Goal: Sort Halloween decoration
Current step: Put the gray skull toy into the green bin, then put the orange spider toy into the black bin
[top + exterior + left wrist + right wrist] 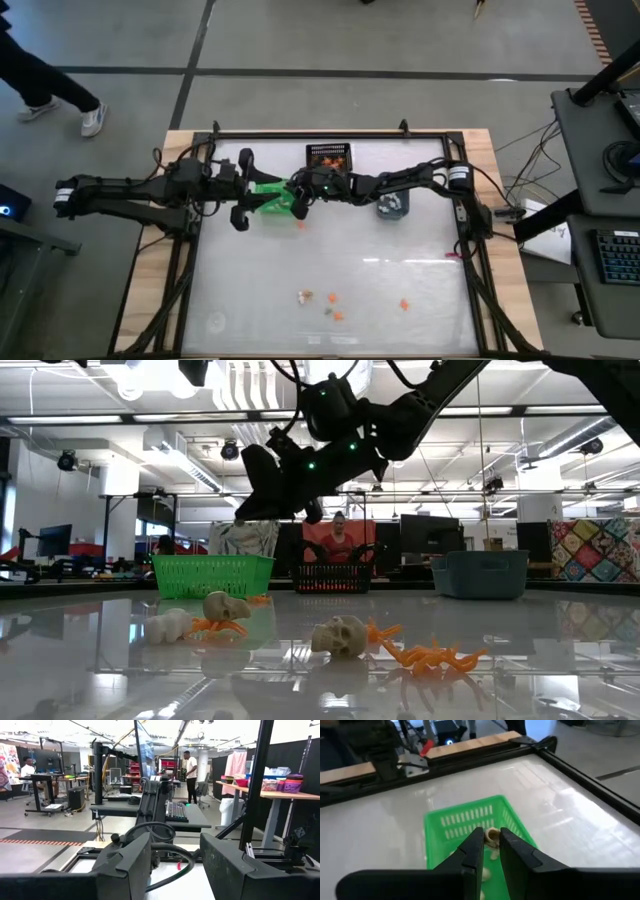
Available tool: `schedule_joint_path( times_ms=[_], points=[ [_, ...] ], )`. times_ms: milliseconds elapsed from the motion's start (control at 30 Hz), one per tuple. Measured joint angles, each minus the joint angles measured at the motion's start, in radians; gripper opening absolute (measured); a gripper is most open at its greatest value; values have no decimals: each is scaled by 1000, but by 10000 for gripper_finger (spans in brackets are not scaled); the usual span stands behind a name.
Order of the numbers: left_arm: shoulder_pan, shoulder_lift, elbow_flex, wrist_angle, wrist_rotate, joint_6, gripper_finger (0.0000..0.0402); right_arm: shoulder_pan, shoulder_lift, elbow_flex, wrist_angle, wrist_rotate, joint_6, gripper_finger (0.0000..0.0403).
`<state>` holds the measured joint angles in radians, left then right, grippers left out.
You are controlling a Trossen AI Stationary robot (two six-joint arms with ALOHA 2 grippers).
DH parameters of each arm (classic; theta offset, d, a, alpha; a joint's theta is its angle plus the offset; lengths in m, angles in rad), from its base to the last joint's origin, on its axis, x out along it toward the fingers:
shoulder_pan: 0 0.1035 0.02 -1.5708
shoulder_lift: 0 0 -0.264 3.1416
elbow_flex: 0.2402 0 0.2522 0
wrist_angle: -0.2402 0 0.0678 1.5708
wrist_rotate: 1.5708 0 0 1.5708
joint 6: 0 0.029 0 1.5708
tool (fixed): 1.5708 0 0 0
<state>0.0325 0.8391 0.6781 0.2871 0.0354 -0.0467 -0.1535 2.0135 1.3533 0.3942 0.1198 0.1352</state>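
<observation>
Hovering between the fingertips of the right hand (491, 851), a small pale tan skull trinket (492, 835) sits right at the tips, over the green slotted plastic basket (455, 822). The fingers stand only a sliver apart; whether they grip the skull or have just let it go I cannot tell. More pale pieces lie inside the basket.

Seen from above, the basket is at about 11 o'clock from the counter's centre, the black mesh bin (329, 156) holding orange pieces at 12, and the blue-grey bin (392, 205) near 1. One orange trinket (301, 224) lies on the glossy white counter (400, 260) just beside the basket. Unsorted trinkets, orange and pale, are scattered near the 6 o'clock edge (330, 302); the low view shows skulls (340, 634) and orange spider-like shapes (430, 656) among them.

The left hand (175, 865) waits at 9 o'clock, fingers partly open, empty.

Risk, as I judge it: the skull could bounce over the rim or stick to a fingertip, since the tips hang above the basket, not inside it.
</observation>
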Motion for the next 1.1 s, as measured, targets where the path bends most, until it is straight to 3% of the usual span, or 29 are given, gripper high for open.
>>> schedule_joint_path(
  times_ms=[500, 633, 867, 1100],
  points=[
    [0, 2, 0, 0, 0, 0, 154, 0, -7, 2, -124, -63, -31, 37],
    [0, 2, 0, 1, 0, 0, 154, -1, -8, 2, -138, -115, 36, 79],
    [0, 2, 0, 1, 0, 0, 154, -3, -9, 2, -128, -85, 48, 179],
    [0, 2, -1, -26, 0, -15, 154, 1, -82, 1, -197, -129, 56, 209]
  ],
)
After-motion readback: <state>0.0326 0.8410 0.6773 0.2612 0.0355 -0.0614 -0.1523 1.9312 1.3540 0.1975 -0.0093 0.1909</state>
